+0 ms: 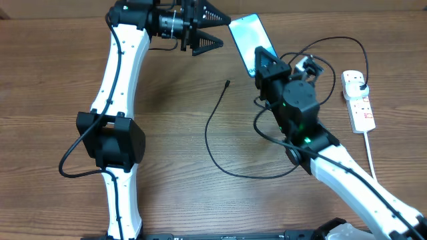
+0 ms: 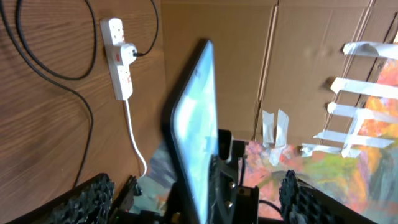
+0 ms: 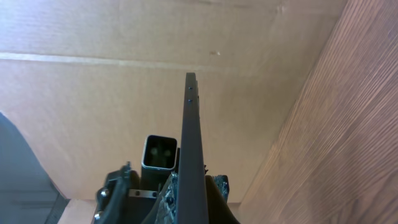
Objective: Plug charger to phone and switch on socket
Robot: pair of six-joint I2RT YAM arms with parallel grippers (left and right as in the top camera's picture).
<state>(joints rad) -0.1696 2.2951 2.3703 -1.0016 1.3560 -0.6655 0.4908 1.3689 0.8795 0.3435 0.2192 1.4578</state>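
The phone [image 1: 248, 39], its screen glowing light blue, is held off the table at the back, tilted on its edge. My right gripper [image 1: 265, 61] is shut on its near end; in the right wrist view the phone [image 3: 192, 137] runs edge-on out of the shut right gripper [image 3: 194, 196]. My left gripper [image 1: 225, 31] stands open at the phone's far end. In the left wrist view the phone [image 2: 194, 118] lies between the wide-apart fingers [image 2: 87, 200] without touching either. The charger cable's tip [image 1: 227, 83] lies loose on the wood. The socket [image 1: 358, 100] lies at the right.
The black charger cable [image 1: 208, 137] loops across the middle of the table and runs under my right arm toward the socket [image 2: 119, 59]. The socket's white cord [image 1: 371, 153] trails toward the front edge. A cardboard wall [image 3: 124, 81] stands behind the table.
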